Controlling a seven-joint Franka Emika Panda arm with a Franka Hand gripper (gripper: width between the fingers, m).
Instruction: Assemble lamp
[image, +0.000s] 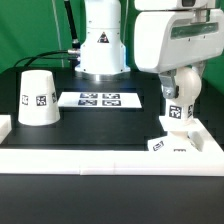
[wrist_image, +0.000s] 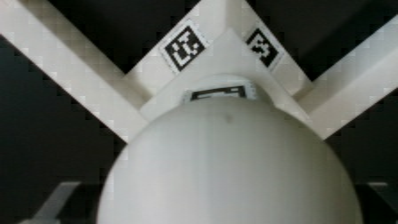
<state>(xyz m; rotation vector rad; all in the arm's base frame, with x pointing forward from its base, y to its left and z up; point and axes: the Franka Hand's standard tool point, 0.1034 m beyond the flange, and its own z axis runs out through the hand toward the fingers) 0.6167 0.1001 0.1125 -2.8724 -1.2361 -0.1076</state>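
On the exterior view's left, the lamp shade (image: 38, 98) stands mouth-down on the black counter (image: 110, 128), one tag facing the camera. In the middle, the marker board (image: 97, 99) lies flat in front of the robot's pedestal. To the right, the arm reaches down and the claw (image: 180, 104) is closed around the tagged bulb (image: 178, 118), holding it upright. The wrist view is filled by the bulb's rounded body (wrist_image: 222, 160). Just below it, the narrow-waisted base (image: 170, 147) sits in the corner of the white rail (image: 100, 158). Whether bulb and base touch is unclear.
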